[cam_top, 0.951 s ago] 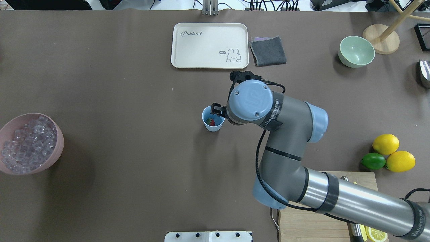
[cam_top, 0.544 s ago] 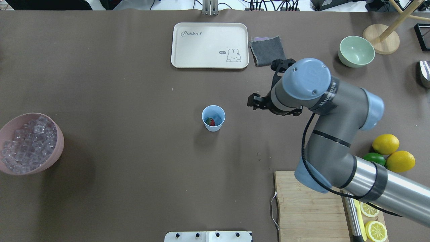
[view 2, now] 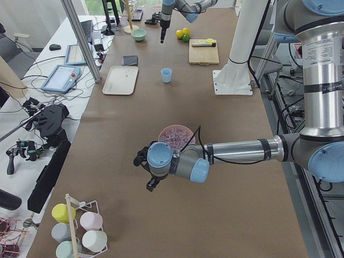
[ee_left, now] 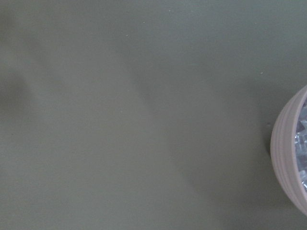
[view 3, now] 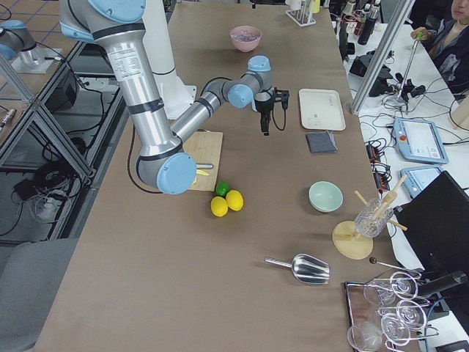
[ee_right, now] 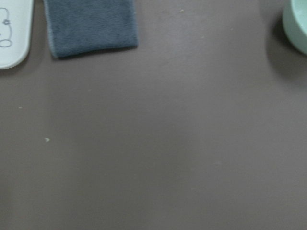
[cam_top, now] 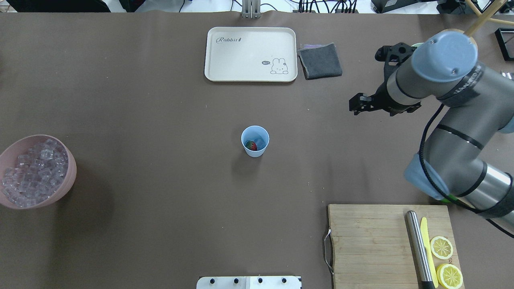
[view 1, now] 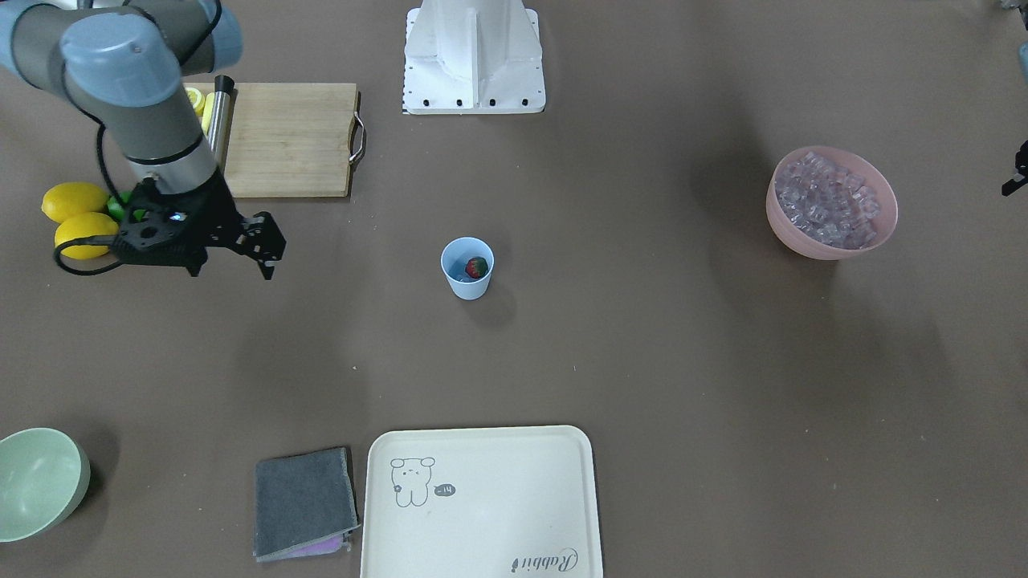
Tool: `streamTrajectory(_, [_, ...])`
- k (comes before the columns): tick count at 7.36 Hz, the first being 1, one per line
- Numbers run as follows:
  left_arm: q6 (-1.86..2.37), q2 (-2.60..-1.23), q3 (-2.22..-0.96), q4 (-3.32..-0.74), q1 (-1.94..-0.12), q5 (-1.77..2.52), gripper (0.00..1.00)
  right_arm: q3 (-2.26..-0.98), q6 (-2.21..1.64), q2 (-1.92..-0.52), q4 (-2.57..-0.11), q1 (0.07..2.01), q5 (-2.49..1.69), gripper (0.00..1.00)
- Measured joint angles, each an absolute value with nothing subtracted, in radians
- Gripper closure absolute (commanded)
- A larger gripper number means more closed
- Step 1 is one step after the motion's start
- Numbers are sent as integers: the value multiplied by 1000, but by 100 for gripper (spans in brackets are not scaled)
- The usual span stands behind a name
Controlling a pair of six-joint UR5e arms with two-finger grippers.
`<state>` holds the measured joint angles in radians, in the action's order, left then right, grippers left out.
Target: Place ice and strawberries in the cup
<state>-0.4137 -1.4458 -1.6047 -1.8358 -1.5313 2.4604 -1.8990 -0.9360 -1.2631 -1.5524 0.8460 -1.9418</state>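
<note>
strawberry in cup; right gripper off to the side, empty.
cup (cam_top: 254, 153) stands upright at mid-table with 1 strawberry (cam_top: 251, 145) inside. ice (cam_top: 34, 172) lies heaped in the pink bowl (cam_top: 71, 176) at the table's left edge, well apart from the cup. right gripper (cam_top: 354, 108) hangs over bare table right of the cup, jaws parted, holding nothing. left gripper (view 2: 150, 184) is near the pink bowl, holding nothing; whether it is open or closed cannot be told.
</note>
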Motion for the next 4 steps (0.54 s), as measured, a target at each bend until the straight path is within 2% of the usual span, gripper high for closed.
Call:
streamTrajectory(2, [-666,-1538,-1674,-1480,-1622,2361,1,-1899,-682,-1367,-1550,985,-2024,0])
streamTrajectory(4, [-816,-1603,-1695,-1288,-1683,2274,1,-1896,-354,-1532,-1543,1172,-2141,0])
